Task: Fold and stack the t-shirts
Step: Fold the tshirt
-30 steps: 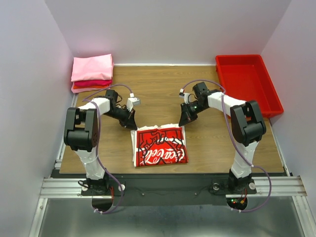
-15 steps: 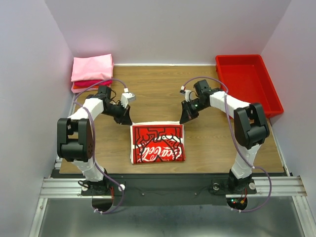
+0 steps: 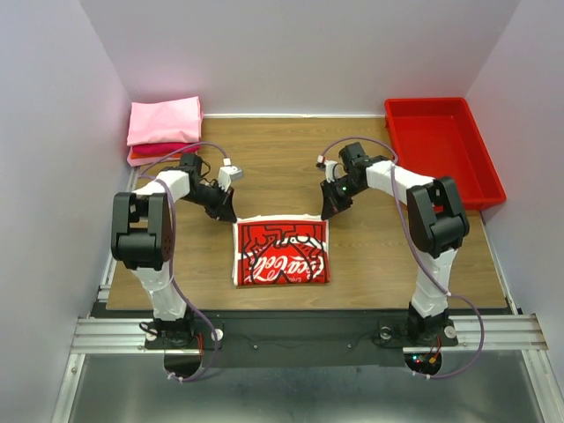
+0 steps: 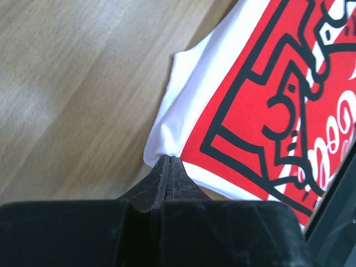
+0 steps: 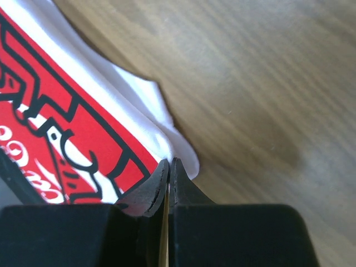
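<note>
- The folded white cloth t-shirt with the red printed graphic (image 3: 280, 253) lies flat at the middle of the near edge of the wooden bench (image 3: 282, 163), well apart from the pink and red folded tees (image 3: 164, 128) stacked in the far left corner.
- The left fingers (image 4: 168, 167) are pressed fully together on its far left corner, where a pucker of white cloth runs into the tips. The right fingers (image 5: 168, 169) are closed likewise on the far right corner.
- It looks light, soft and limp, so it will probably sag between the two holds.
- The corners suit it best — all layers pinched together, or the fold may slip apart.
- An even, taut lift should keep the layers aligned.
</note>
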Controlling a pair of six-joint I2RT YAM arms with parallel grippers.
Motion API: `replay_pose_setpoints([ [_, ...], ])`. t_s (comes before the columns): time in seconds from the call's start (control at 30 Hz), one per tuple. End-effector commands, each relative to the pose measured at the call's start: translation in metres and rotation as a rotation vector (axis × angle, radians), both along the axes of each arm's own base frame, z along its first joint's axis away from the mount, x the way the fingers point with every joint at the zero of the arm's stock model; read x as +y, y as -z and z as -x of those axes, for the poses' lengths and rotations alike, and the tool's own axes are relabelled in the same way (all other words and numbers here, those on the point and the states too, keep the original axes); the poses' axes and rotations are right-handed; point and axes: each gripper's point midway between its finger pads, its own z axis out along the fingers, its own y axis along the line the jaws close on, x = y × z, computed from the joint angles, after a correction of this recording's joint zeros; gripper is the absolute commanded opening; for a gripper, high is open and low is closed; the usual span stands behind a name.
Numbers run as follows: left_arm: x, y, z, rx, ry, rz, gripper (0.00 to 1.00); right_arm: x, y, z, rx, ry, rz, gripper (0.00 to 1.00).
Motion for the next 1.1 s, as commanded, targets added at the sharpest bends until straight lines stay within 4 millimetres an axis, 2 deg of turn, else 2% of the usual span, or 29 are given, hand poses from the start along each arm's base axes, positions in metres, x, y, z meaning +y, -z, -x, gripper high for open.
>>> replay_pose_setpoints([
  [0.0, 0.003, 0.005, -0.024, -0.038, -0.016, -0.010, 0.00, -0.011, 0.014, -0.032, -0.095, 0.025, 0.091, 0.01],
  [0.17, 0.010, 0.032, -0.029, -0.006, -0.045, -0.059, 0.00, -0.018, 0.038, -0.046, -0.108, 0.043, 0.161, 0.01],
  [0.33, 0.018, 0.045, -0.040, 0.001, -0.067, -0.098, 0.00, -0.021, 0.054, -0.054, -0.115, 0.069, 0.187, 0.00],
  [0.47, 0.019, 0.043, -0.053, -0.023, -0.083, -0.104, 0.00, -0.025, 0.058, -0.064, -0.144, 0.087, 0.218, 0.01],
  [0.57, 0.018, 0.035, -0.069, -0.047, -0.105, -0.096, 0.00, -0.026, 0.058, -0.078, -0.173, 0.112, 0.234, 0.01],
  [0.6, 0.016, 0.026, -0.079, -0.074, -0.106, -0.090, 0.00, -0.028, 0.059, -0.083, -0.186, 0.125, 0.258, 0.01],
  [0.67, 0.017, 0.014, -0.085, -0.083, -0.117, -0.080, 0.04, -0.027, 0.046, -0.098, -0.227, 0.150, 0.261, 0.09],
  [0.7, 0.017, 0.002, -0.090, -0.100, -0.120, -0.071, 0.18, -0.027, 0.029, -0.106, -0.263, 0.165, 0.252, 0.26],
  [0.73, 0.021, -0.007, -0.092, -0.119, -0.122, -0.065, 0.23, -0.025, 0.016, -0.110, -0.290, 0.171, 0.238, 0.37],
  [0.77, 0.020, -0.026, -0.095, -0.161, -0.121, -0.047, 0.27, -0.023, 0.003, -0.113, -0.313, 0.181, 0.225, 0.46],
  [0.8, 0.019, -0.040, -0.097, -0.187, -0.119, -0.035, 0.32, -0.021, -0.026, -0.118, -0.361, 0.197, 0.196, 0.56],
  [0.83, 0.029, -0.052, -0.100, -0.201, -0.147, -0.023, 0.34, -0.020, -0.040, -0.119, -0.383, 0.206, 0.181, 0.57],
  [0.87, 0.026, -0.073, -0.100, -0.235, -0.145, 0.018, 0.35, -0.018, -0.057, -0.122, -0.415, 0.213, 0.161, 0.58],
  [0.93, 0.027, -0.094, -0.097, -0.251, -0.157, 0.056, 0.35, -0.015, -0.082, -0.122, -0.460, 0.207, 0.125, 0.62],
  [0.97, 0.021, -0.109, -0.091, -0.263, -0.146, 0.095, 0.36, -0.014, -0.106, -0.122, -0.500, 0.211, 0.096, 0.62],
  [1.03, 0.013, -0.116, -0.080, -0.256, -0.134, 0.147, 0.37, -0.003, -0.125, -0.113, -0.494, 0.189, 0.011, 0.63],
  [1.07, 0.004, -0.119, -0.065, -0.213, -0.140, 0.206, 0.37, 0.003, -0.137, -0.106, -0.491, 0.179, -0.033, 0.62],
])
